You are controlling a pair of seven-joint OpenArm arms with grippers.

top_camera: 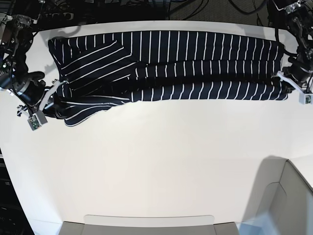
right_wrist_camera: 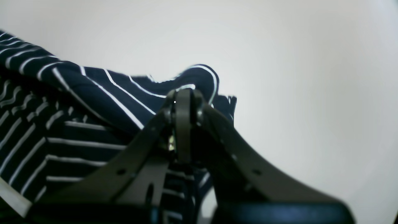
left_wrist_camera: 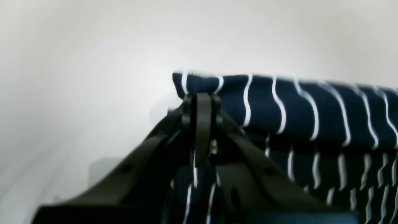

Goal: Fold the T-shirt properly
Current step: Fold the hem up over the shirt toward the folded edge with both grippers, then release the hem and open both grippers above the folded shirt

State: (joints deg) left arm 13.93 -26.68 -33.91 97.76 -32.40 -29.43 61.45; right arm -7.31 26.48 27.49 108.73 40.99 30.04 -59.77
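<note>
The T-shirt [top_camera: 166, 66] is lying stretched along the bench's [top_camera: 161, 161] far edge, long axis running between the arms; the left pincer [left_wrist_camera: 202, 101] and right pincer [right_wrist_camera: 183, 99] are each clenching an opposite end.

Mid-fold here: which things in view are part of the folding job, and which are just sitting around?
Part of the job:
- T-shirt, stretched along the table's far edge
- left gripper, shut on one end of it
- right gripper, shut on the other end

Just lying about:
- white table
- cables beyond the far edge
- pale grey box-like shape at the near corner
</note>
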